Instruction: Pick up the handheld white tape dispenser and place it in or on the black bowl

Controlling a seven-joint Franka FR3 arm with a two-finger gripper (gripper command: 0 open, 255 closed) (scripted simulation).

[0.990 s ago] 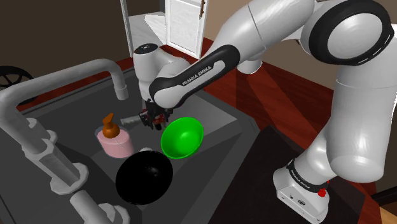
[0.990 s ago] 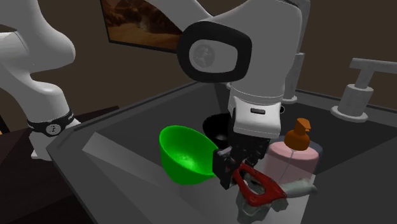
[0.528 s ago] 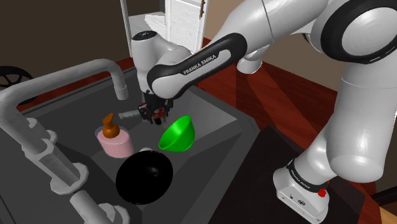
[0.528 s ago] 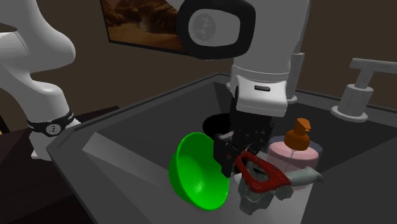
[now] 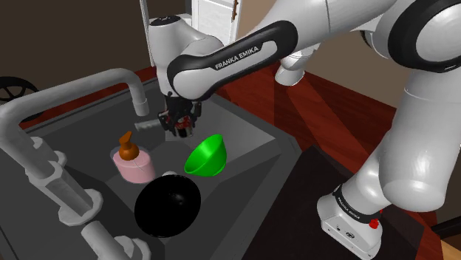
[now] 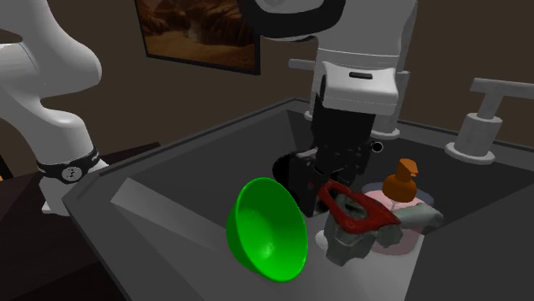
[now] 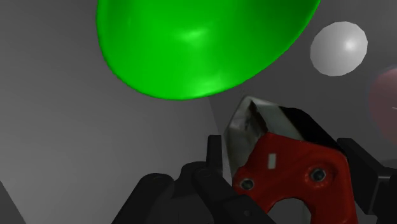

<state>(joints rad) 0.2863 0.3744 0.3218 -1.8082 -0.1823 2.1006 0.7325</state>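
The tool is clamped on the tape dispenser, its two fingers pressing the red and grey body from either side in the wrist view. Tool and dispenser hang together over the sink, and the dispenser looks clear of the sink floor, so I judge the pickup done. In the shoulder view, a green bowl lies tipped on its side just beside the tool at about 5 o'clock. A pink soap bottle with a brown pump stands at about 8 o'clock. The black bowl sits farther out at about 6 o'clock, with nothing in it that I can see. What is left is the carry to the black bowl, past the green one, and then the release in or on it.
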